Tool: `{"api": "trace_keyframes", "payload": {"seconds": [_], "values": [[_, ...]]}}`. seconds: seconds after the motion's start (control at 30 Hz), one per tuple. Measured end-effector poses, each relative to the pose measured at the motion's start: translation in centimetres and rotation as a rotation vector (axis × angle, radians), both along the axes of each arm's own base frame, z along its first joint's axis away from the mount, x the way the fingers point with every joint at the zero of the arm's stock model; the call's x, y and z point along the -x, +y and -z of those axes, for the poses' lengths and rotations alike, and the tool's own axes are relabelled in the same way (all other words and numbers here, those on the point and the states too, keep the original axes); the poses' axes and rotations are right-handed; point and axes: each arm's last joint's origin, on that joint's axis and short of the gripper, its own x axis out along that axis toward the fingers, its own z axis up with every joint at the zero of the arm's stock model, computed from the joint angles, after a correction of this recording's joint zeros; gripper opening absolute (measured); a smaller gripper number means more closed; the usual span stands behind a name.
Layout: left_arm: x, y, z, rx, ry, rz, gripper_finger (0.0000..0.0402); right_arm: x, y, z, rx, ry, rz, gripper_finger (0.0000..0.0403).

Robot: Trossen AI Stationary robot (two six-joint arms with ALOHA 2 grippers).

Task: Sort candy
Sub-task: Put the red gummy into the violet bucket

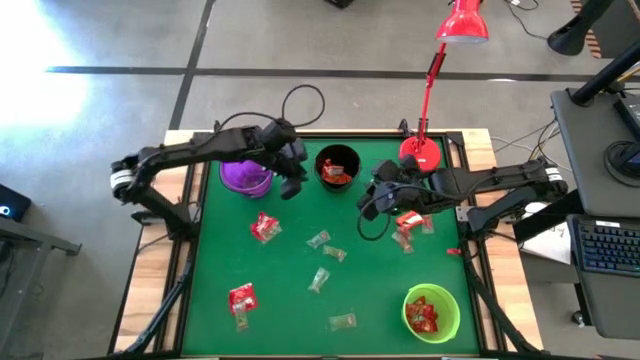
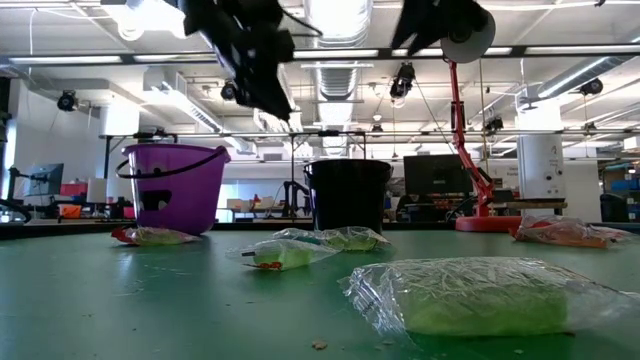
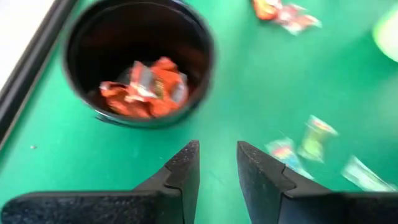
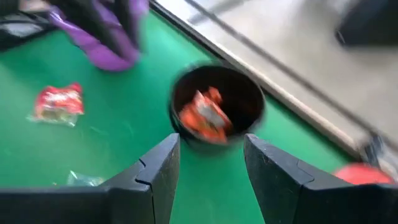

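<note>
Reading the high view from the frame's bottom edge upward, we see the green cup (image 1: 432,312) at lower right with red candy in it, a pale piece (image 1: 342,321) just left of it and a red piece (image 1: 242,297) at lower left. Mid-mat lie three more pale pieces, the nearest (image 1: 319,279) with its long axis running up-frame. A red piece (image 1: 265,228) sits left of centre, below the purple cup (image 1: 245,176).

The relation that counts: the left gripper (image 1: 292,186) hangs between the purple cup and the black cup (image 1: 337,166), and that red piece lies down-frame and slightly left of it, near. In its wrist view the fingers (image 3: 183,171) stand a narrow gap apart with nothing between them, the black cup's orange-red candy (image 3: 146,88) just ahead.

The right gripper (image 1: 374,199) sits right of the black cup, jaws wide and empty, pointing at that cup. Red candy (image 1: 409,222) lies just beside it, to frame right and slightly below, so we judge the right arm nearer for that cluster and the left arm nearer for the left-of-centre red piece.
</note>
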Motion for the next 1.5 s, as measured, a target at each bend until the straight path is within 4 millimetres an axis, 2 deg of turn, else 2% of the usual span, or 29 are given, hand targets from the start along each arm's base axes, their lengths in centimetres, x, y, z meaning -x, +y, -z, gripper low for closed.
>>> {"api": "trace_keyframes", "payload": {"seconds": [0.23,0.57,0.83,1.17,1.33,1.5], "values": [[2.3,-4.4,-2.8,0.002,-0.006,0.11,0.0086,2.2,-0.1,1.4,-0.176,0.066,0.258,0.0171],[5.1,-8.2,-5.2,0.025,-0.031,0.191,0.0086,2.7,0.6,4.0,-0.427,0.239,0.251,0.0171],[6.4,-9.7,-5.9,0.03,-0.023,0.24,0.0086,2.6,1.1,8.3,-0.472,0.448,0.233,0.0171],[7.3,-10.4,-6.2,0.032,-0.013,0.267,0.0086,3.6,1.2,12.0,-0.488,0.611,0.233,0.0171],[7.4,-10.4,-6.1,0.036,0.002,0.266,0.0086,4.0,1.3,14.0,-0.552,0.62,0.235,0.0171],[7.4,-10.4,-6.1,0.037,0.006,0.266,0.0086,4.5,1.3,15.1,-0.564,0.619,0.285,0.0171]]}}
